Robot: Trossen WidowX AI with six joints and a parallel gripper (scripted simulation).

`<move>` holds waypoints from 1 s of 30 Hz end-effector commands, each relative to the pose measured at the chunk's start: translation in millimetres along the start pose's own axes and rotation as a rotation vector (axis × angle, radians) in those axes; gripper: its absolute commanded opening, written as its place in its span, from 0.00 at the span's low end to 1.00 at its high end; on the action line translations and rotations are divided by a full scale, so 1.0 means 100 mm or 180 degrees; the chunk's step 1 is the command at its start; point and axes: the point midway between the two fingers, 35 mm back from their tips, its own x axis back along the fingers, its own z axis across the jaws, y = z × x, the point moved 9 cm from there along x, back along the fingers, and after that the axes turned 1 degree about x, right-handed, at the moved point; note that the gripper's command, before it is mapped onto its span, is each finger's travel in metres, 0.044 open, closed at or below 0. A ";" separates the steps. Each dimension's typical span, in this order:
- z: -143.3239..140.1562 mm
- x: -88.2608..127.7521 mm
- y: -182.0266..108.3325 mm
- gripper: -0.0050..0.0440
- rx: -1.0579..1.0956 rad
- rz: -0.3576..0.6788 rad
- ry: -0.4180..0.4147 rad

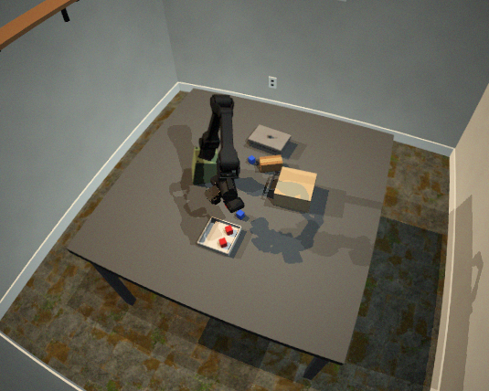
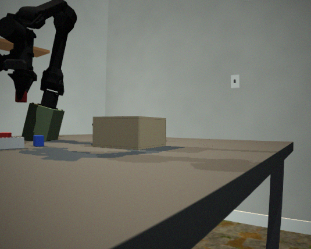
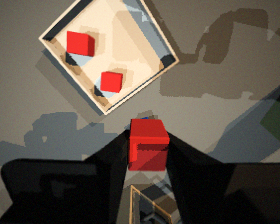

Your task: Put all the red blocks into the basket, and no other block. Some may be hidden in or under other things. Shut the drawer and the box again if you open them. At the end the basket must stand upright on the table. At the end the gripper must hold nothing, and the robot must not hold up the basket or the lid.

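My gripper (image 3: 145, 134) is shut on a red block (image 3: 148, 144) and holds it well above the table; it also shows in the exterior view (image 2: 21, 96). From above, the gripper (image 1: 235, 206) hangs just beyond the far corner of the white basket (image 1: 218, 235), over a blue block (image 1: 240, 214). The basket (image 3: 108, 52) stands upright and holds two red blocks (image 3: 81, 43) (image 3: 111, 81). The blue block is almost hidden behind the held block in the wrist view.
A tan drawer unit (image 1: 294, 187) stands to the right of the arm, with a small wooden crate (image 1: 271, 163) and a second blue block (image 1: 251, 159) behind it. A flat grey box with a lid (image 1: 269, 138) lies farther back. The arm's green base (image 1: 205, 166) is on the left.
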 end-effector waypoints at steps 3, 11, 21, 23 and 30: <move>0.00 0.00 0.59 0.10 -0.0358 0.0011 0.0010; 0.00 0.00 0.72 0.10 -0.0358 0.0011 0.0010; 0.00 -0.60 0.72 0.10 -0.0358 0.0011 0.0010; 0.00 -0.66 0.72 0.10 -0.0358 0.0011 0.0010; 0.00 -0.80 0.72 0.10 -0.0358 0.0011 0.0010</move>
